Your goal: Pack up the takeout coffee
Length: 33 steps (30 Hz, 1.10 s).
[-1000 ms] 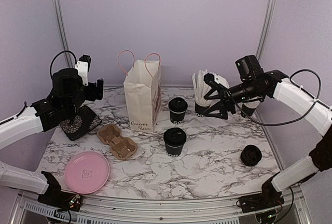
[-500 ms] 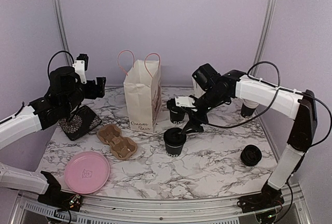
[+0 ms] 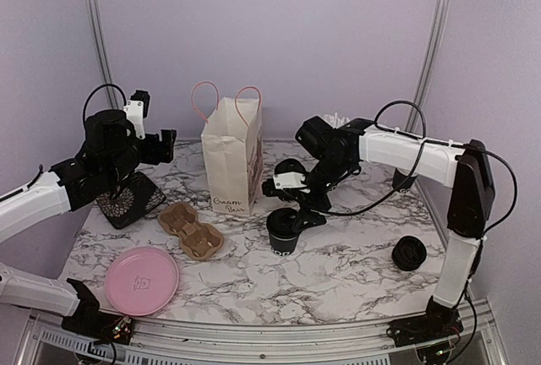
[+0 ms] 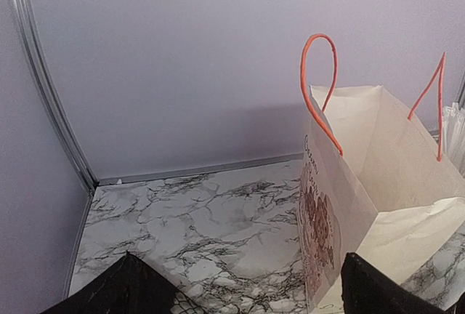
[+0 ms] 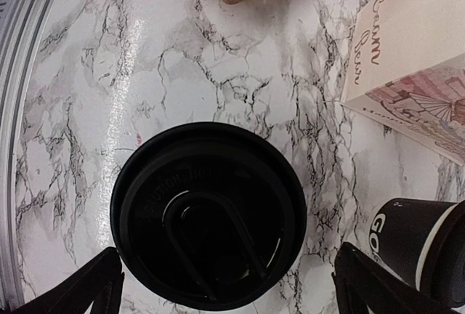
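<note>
Top view: the takeout coffee point(image 3: 285, 230) stands upright approx. at centre of the table point(image 3: 355, 272), long axis vertical, lid up, at 4 o'clock from the paper bag point(image 3: 232, 158). R gripper point(image 3: 297, 209) hangs just over it. L gripper point(image 3: 159, 145) is at 9 o'clock of the bag. L wrist view: bag mouth opens upward; L fingers point(image 4: 123, 288) wide apart, holding nothing. R wrist view: lid faces camera, R fingers point(image 5: 98, 285) spread at 3 and 9 o'clock of it, gripping nothing; second cup point(image 5: 418, 245) at 3 o'clock.

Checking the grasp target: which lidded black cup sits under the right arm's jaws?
The front cup: its lid lies centred between the jaws in the right wrist view. The other cup stands behind it, nearer the paper bag.
</note>
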Tool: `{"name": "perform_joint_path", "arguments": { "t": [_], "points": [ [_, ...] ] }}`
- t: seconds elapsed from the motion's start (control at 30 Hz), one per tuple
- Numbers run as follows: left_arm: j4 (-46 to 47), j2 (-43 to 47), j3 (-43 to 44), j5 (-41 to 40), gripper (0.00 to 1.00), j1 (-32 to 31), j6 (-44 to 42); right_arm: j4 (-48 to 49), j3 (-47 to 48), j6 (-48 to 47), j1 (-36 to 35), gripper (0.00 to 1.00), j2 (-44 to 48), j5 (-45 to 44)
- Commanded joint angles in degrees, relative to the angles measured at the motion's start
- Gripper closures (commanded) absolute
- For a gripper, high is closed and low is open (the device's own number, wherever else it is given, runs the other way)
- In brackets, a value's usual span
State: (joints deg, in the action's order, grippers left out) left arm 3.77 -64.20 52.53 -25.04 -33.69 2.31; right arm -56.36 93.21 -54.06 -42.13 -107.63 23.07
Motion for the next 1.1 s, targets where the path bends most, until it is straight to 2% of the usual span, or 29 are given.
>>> {"name": "perform_joint_path", "arguments": {
  "t": [0.0,0.4,0.53,0.77,1.07],
  "points": [
    [-0.6,-0.2,1.1,0.6,0.02,0.0,-0.9,-2.7,2.5,-0.7,-0.6,0.01,-0.7,2.0],
    [-0.8,-0.5,1.1,1.0,0.02,0.0,-1.1,-2.4,3.0,2.7,-1.6,0.13,-2.9,2.3],
    [-0.9,-0.5,1.0,1.0,0.02,0.0,-1.1,-2.1,3.1,3.7,-1.8,0.21,-2.9,2.3],
    [-0.9,-0.6,0.9,1.2,0.02,0.0,-1.0,-2.9,2.3,5.4,-1.7,0.28,-0.7,1.4],
    [-0.9,-0.4,1.0,3.3,0.02,0.0,0.1,-2.1,-3.4,8.7,4.4,0.35,5.8,3.4]
  ]
}}
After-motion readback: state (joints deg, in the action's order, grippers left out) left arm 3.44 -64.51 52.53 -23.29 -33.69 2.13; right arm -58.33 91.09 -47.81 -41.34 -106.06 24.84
